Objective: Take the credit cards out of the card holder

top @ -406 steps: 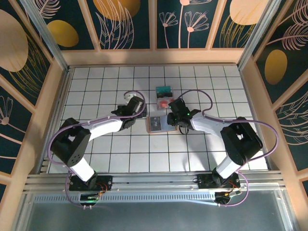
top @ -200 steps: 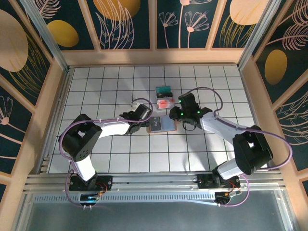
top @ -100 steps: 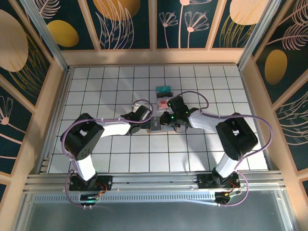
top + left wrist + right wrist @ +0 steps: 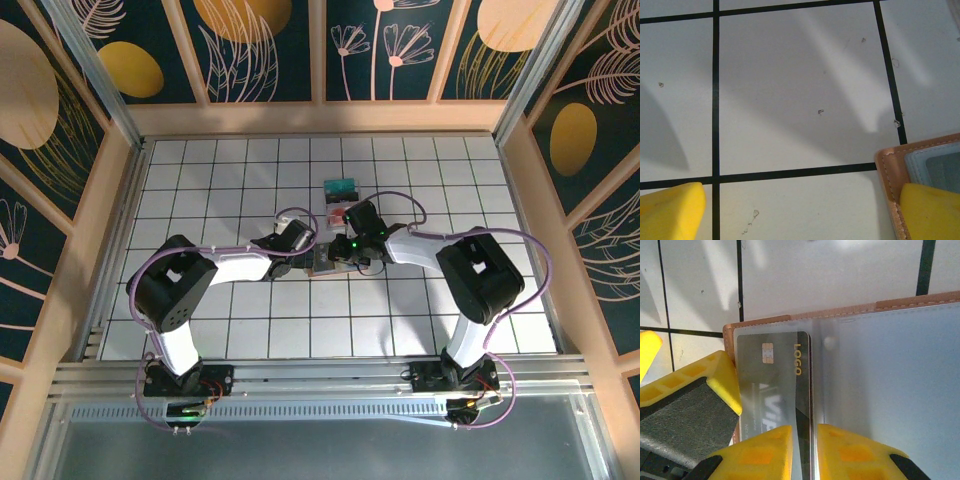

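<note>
The tan-brown card holder (image 4: 322, 266) lies open mid-table, blue-grey inner face (image 4: 885, 385) up. A dark grey credit card (image 4: 771, 385) marked LOGO and VIP sits in its left clear pocket. My right gripper (image 4: 805, 442) is down on the holder, its yellow fingers closed to a narrow gap with the card's right edge between them. My left gripper (image 4: 805, 212) is wide open; one of its fingers (image 4: 932, 212) rests on the holder's brown corner (image 4: 890, 175), and that same finger (image 4: 690, 410) shows beside the card. A clear plastic box with teal, black and pink-red contents stands on the tiles behind.
Both arms meet at the holder in the middle of the white tiled floor (image 4: 420, 170). Wooden walls (image 4: 320, 118) ring the area, and a metal rail (image 4: 320, 375) runs along the near edge. The clear box stands just behind the right wrist.
My right gripper has swung left onto the holder and its jaws have narrowed over the card. My left gripper has stayed open at the holder's left edge.
</note>
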Controlling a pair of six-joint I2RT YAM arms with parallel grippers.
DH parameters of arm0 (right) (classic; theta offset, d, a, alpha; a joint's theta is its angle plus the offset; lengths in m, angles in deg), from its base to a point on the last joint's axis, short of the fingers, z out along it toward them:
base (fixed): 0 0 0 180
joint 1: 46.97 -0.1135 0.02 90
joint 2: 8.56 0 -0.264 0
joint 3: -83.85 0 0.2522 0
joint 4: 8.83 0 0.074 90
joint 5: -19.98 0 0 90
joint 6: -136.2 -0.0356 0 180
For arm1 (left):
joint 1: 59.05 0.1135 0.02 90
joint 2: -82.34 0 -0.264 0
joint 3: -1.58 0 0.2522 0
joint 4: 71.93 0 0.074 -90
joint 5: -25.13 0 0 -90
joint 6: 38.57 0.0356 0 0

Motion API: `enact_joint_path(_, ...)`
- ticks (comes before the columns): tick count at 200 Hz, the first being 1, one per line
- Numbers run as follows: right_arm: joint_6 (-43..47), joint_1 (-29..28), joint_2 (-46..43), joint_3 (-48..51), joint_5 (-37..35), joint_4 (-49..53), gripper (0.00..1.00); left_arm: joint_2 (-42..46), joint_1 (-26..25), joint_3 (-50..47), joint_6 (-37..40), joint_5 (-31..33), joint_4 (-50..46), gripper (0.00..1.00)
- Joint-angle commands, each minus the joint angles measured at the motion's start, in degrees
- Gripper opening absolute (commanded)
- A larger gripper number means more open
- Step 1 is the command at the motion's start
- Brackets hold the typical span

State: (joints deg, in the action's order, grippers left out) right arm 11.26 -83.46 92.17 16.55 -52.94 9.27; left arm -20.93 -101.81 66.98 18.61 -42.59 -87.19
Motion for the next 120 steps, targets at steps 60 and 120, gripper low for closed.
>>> enact_joint_path(60,-1.25,0.61,1.45,0.72,2.17,-3.86,0.21,2.25,0.23,-0.78,0.25,-1.17,-2.46,0.99)
enact_joint_path(120,-1.39,0.66,0.96,1.31,2.08,-3.72,0.2,4.2,0.26,-1.04,-0.32,-0.84,-3.03,0.99)
